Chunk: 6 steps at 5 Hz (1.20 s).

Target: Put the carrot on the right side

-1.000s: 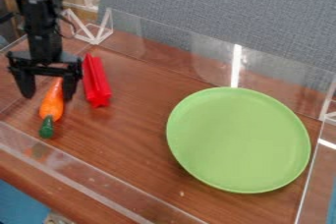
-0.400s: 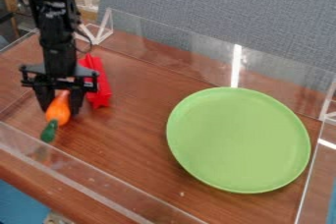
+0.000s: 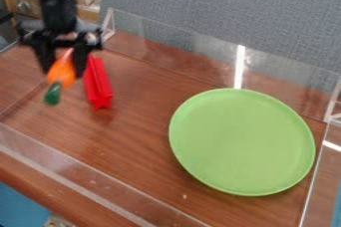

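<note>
camera view: the dark robot gripper hangs at the upper left of the wooden table top, pointing straight down, its fingers pinched together on the small orange tapered toy carrot with a dark green stem end. the carrot dangles clear of the wood, tilted, green end lowest, just left of the red rectangular stick-shaped block, which lies flat on the table.

a second ago the fingers stood spread astride the carrot while it lay on the table beside the block; a little later they had closed on it, low over the wood. now the carrot is up in the air with the gripper, so the pick seems to have worked and the block looks unmoved.

the round lime green plastic plate sits well apart on the right, with bare wood between. the carrot is still on the left side, so i judge the carry across to the right, then a lowering and release, to be what remains.
</note>
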Available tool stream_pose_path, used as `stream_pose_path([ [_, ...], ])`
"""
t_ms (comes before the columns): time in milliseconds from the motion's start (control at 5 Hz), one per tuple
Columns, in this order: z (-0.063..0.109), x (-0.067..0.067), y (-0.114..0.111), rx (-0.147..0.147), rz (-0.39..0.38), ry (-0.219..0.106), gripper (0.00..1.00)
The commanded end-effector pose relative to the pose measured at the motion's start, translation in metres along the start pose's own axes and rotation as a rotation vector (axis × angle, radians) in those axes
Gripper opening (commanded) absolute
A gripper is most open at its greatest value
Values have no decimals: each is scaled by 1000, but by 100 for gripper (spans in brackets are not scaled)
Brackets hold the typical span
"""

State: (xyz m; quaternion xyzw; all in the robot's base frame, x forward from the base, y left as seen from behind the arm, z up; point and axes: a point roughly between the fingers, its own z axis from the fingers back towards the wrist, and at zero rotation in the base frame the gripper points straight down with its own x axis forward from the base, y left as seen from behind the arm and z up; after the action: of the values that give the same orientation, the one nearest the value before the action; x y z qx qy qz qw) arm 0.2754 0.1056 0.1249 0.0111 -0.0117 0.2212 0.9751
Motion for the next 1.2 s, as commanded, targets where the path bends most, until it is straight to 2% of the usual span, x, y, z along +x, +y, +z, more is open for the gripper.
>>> stream_pose_path([
  [0, 39, 1, -44, -30, -14, -75, 0],
  [200, 39, -8, -96, -40, -78, -78, 0],
  [400, 34, -15, -129, -64, -267, -70, 0],
  [600, 20, -12, -125, -60, -435, -55, 0],
  [1000, 1, -13, -102, -25, -386, -49, 0],
])
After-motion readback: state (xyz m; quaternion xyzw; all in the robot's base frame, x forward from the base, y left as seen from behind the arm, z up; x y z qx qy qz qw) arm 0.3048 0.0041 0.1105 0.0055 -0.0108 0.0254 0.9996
